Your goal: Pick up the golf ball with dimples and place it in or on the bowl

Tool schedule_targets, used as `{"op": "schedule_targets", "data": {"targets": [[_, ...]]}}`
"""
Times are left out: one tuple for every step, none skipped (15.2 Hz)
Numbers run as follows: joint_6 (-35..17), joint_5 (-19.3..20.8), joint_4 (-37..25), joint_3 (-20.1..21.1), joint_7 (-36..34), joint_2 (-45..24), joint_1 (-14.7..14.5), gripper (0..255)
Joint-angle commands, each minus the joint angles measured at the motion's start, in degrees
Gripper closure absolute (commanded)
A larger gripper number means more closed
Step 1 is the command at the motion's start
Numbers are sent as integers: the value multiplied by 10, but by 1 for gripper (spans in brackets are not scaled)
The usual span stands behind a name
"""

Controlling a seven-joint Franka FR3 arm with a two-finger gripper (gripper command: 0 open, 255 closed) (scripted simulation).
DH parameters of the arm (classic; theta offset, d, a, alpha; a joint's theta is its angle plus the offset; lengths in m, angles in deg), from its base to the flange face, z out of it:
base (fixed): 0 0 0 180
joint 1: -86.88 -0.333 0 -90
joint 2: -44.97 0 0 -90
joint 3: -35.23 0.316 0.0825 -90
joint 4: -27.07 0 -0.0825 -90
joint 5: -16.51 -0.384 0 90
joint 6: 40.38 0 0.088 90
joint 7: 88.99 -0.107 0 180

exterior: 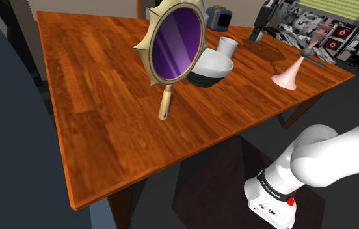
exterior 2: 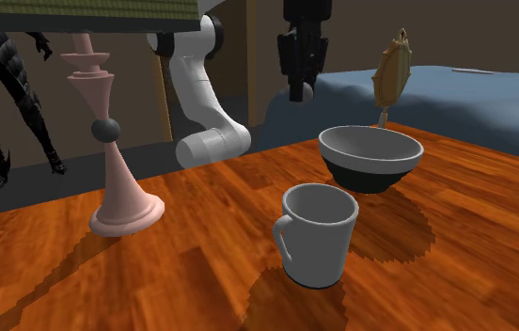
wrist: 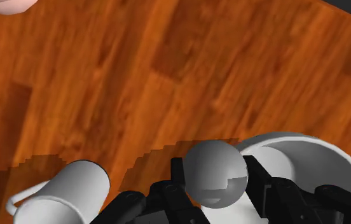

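Jaws clasp grey golf ball (wrist: 215, 168), held above worktop (wrist: 168, 76), near bowl (wrist: 343, 156) rim, mug (wrist: 72, 191) opposite. Pick-up looks done. Left: centre over bowl, lower, release.

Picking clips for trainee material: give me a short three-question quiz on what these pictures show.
1. True or false: the gripper is shut on the grey ball.
2. Fill in: beside the bowl stands a pale ____ with a handle.
3. The grey ball is: A) held above the table B) resting on it C) inside the bowl.
Key: 1 true; 2 mug; 3 A.
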Motion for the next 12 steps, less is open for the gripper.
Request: {"op": "schedule_targets", "data": {"targets": [[-4, -10, -19, 18, -24, -24, -6, 255], [-6, -14, -30, 27, -35, -37, -9, 255], [-7, -17, -41, 35, -47, -51, -12, 255], [-8, -20, -53, 43, -58, -64, -15, 255], [-9, -23, -66, 52, -70, -79, -18, 255], [-10, -26, -80, 60, -81, -94, -21, 255], [-10, -27, -95, 68, -92, -109, -24, 255], [-10, -29, -110, 76, -104, -125, -28, 255], [-10, -30, -127, 84, -115, -141, -31, 255], [-9, -30, -145, 93, -127, -159, -34, 255], [-18, -30, -133, 92, -127, -155, -35, 255], [-26, -31, -121, 92, -127, -151, -35, 255]]}}
